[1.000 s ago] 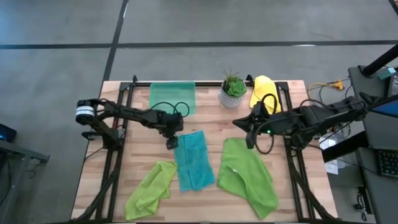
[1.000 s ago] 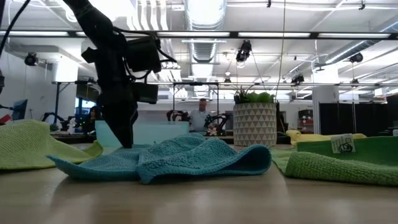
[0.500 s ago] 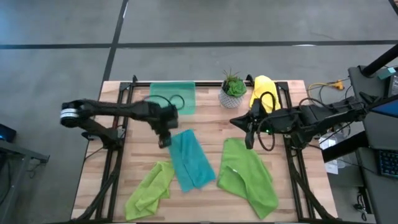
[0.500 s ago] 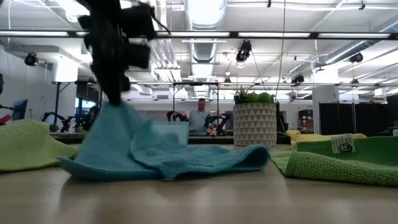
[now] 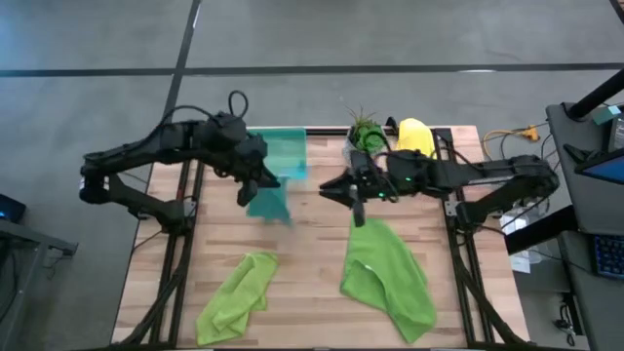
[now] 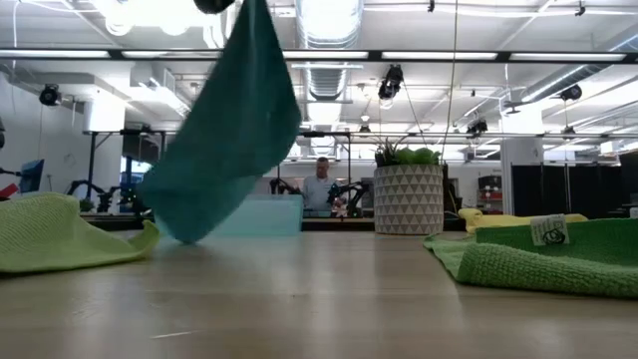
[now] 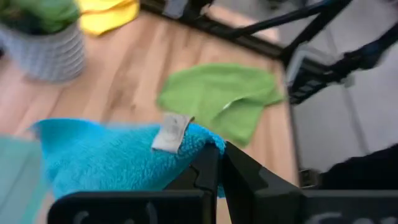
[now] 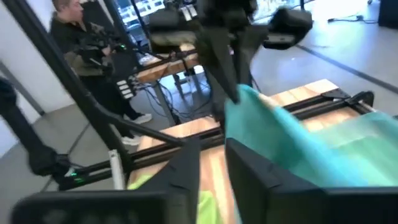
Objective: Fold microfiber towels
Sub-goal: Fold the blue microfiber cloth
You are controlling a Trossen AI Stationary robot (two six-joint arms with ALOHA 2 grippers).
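The teal towel (image 5: 270,195) was lying flat on the middle of the table a second ago; now it is off the wood, hanging from the left gripper (image 5: 250,191), which has lifted up and toward the far edge. The right gripper (image 5: 353,207) has swung in from the right side toward the centre, just past the far edge of the big lime towel (image 5: 386,274).

The left gripper's jaws are clamped together on one corner of the teal towel, beside its small sewn label (image 7: 171,132). Holding it by a corner lets the cloth drop open under its own weight — probably so the other arm can catch a second corner. In the low view it hangs as a limp, tapering sheet with its lowest point close to the table. The right gripper's fingers (image 8: 185,169) stand slightly apart with nothing between them, aimed at the hanging cloth.

The towels are soft and nubbly, holding loose folds rather than creases. The small lime towel (image 5: 237,295) lies bunched at the near left — the yellow towel (image 5: 412,136) sits heaped at the far right, beside the potted plant (image 5: 363,133) in its patterned pot. The see-through green tray (image 5: 283,148) lies at the far edge, behind the hanging cloth.
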